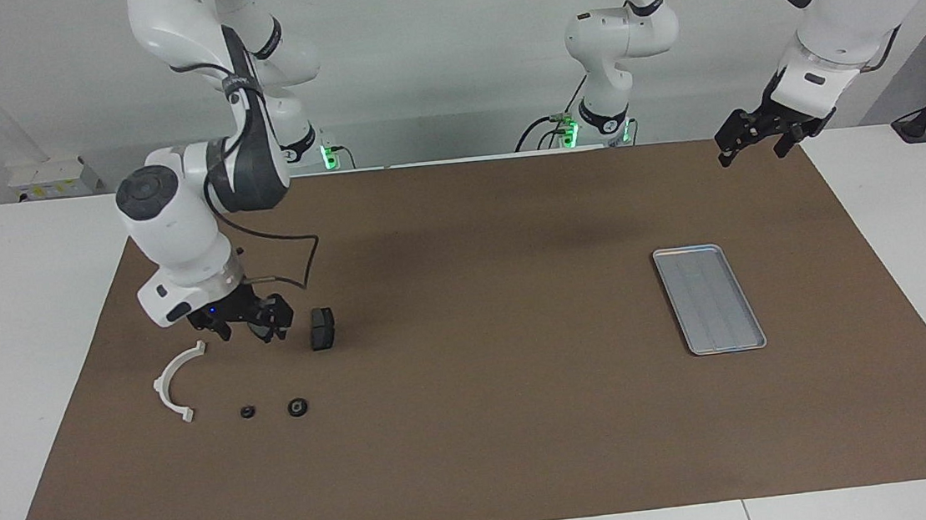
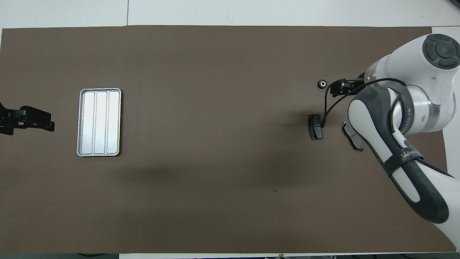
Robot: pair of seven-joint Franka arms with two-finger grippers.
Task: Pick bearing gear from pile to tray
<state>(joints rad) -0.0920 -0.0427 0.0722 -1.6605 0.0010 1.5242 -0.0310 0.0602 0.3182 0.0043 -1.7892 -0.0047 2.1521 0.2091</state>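
The pile lies toward the right arm's end of the brown mat. It holds a white curved bracket (image 1: 176, 381), a dark brake pad (image 1: 321, 328) (image 2: 315, 126), a second pad (image 2: 354, 137) partly under the arm, and two tiny black round pieces. The larger round piece, with a pale centre, is the bearing gear (image 1: 297, 407) (image 2: 322, 83); the smaller (image 1: 247, 412) lies beside it. My right gripper (image 1: 251, 333) (image 2: 336, 89) hangs open low over the pile, above the smaller round piece, holding nothing. The silver tray (image 1: 709, 299) (image 2: 100, 122) lies toward the left arm's end. My left gripper (image 1: 754, 142) (image 2: 43, 124) waits open, raised near the mat's short edge.
The brown mat (image 1: 494, 425) covers most of the white table. A black cable (image 1: 295, 262) loops off the right arm's wrist. In the overhead view the right arm hides the bracket and the smaller round piece.
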